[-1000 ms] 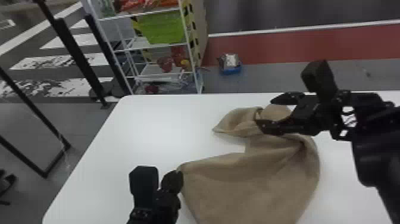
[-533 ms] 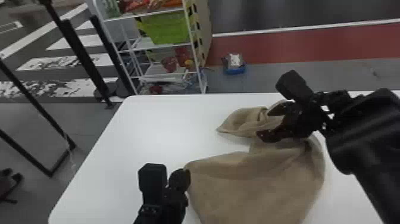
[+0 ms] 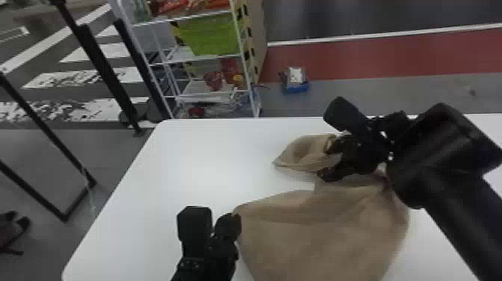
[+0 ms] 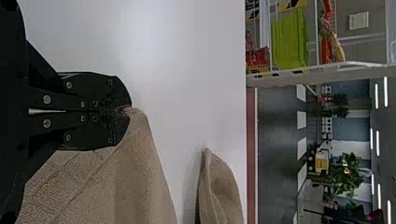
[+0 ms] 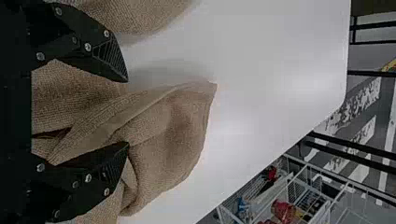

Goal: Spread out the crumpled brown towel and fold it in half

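The brown towel (image 3: 325,228) lies partly spread on the white table, its far end bunched into a folded lobe with a pointed tip. At its near left corner is my left gripper (image 3: 233,216); in the left wrist view that gripper (image 4: 126,111) is shut on the corner, with cloth hanging from its tips. My right gripper (image 3: 324,161) is over the bunched far end. In the right wrist view the right gripper (image 5: 127,112) stands open, its fingers on either side of a ridge of the towel (image 5: 173,126), which runs out past the tips.
The white table (image 3: 179,168) extends left of the towel, with its far edge just beyond the lobe. On the floor behind stand a wire shelf (image 3: 201,56) with a green bin and a small blue box (image 3: 295,84).
My right gripper has turned and shifted slightly at the far end of the towel, its forearm swinging further into view. The left gripper keeps the corner, with little movement of the cloth.
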Motion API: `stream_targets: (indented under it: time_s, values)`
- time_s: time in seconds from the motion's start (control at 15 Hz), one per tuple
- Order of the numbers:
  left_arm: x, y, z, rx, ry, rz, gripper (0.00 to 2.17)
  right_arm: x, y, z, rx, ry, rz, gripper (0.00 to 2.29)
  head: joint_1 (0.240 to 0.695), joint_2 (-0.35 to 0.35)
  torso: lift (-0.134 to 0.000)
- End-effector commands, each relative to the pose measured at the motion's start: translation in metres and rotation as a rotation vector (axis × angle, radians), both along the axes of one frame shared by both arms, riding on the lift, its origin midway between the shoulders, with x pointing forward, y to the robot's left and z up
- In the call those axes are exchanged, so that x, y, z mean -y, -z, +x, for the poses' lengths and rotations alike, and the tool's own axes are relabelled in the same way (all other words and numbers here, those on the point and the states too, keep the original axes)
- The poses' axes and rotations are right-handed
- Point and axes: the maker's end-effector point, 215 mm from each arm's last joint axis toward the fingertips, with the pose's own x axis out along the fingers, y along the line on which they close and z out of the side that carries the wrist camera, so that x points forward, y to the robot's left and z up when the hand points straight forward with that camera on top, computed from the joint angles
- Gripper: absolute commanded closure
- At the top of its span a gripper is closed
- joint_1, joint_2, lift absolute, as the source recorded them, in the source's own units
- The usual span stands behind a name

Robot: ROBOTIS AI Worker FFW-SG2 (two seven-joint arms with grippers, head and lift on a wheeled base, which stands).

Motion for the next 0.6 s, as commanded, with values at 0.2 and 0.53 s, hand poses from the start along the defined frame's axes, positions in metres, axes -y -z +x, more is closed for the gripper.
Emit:
stream_targets:
  time_s: [0.2,0.53]
  values:
    - [0.000,0.001,0.003,0.004,0.005,0.000,1.45,-0.017,0.009,0.000,0.085,-0.063,-0.028,1.13,0.695,0.278,-0.124]
    - [-0.006,0.002,0.006,0.007,-0.003,0.005,1.45,-0.012,0.007,-0.001,0.088,-0.045,0.002,2.02,0.695,0.292,-0.124]
